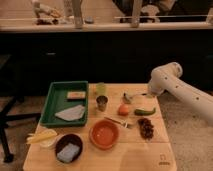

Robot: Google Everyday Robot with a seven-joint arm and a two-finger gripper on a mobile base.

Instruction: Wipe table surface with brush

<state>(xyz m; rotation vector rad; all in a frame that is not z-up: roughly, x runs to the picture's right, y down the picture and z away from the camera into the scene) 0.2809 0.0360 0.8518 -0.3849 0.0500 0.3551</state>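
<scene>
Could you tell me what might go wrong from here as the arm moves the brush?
1. The gripper sits at the table's far right edge, holding the brush close to the green pepper and the orange fruit; lowering it may nudge them.
2. The table surface is crowded: a wiping stroke could hit the metal cup or the orange bowl.

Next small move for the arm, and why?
Probably keep the grip on the brush handle and move the brush on. The gripper sits at the table's far right edge, right by the handle end; the brush is held above the table, so wiping can begin.
</scene>
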